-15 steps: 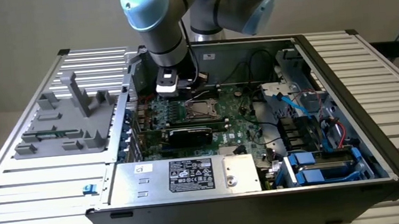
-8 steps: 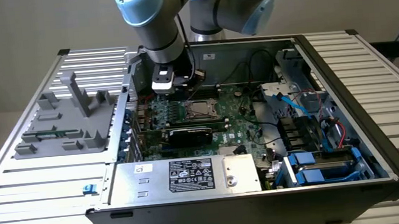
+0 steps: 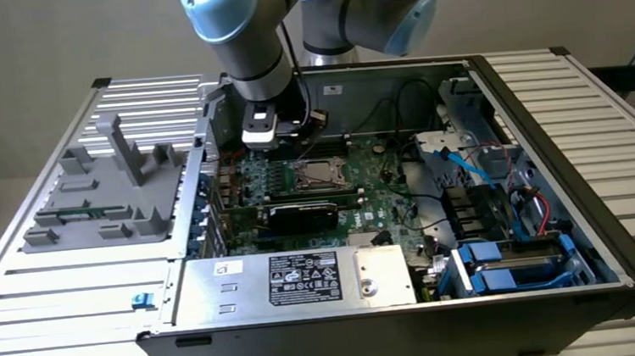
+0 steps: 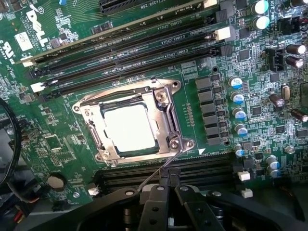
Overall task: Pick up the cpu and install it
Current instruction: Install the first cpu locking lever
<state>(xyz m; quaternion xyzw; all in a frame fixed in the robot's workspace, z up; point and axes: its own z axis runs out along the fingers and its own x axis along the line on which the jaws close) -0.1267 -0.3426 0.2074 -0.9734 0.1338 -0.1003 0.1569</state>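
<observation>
Over the open computer case on the slatted table, we see in the exterior view the arm coming down from the far side. Its gripper hangs low above the motherboard, near the case's far wall and towards the exterior view's left. The cpu lies just beside the gripper, nearer the middle of the board, with its silver top facing up. A black card stands across the board between the cpu and the case's near edge. A silver box with a white label fills the near edge. Blue drive bays sit in the near corner on the exterior view's right. A grey fixture rests on the table outside the case, on the exterior view's left.

From the wrist view we find the cpu seated flat in its socket, with the metal frame lying around its bright top. Memory slots run along two opposite sides of the socket. The gripper is apart from the chip, its fingers pressed together with no gap. A thin wire lever slants from the socket's corner to the fingertips, but we cannot tell whether they touch or pinch it.
</observation>
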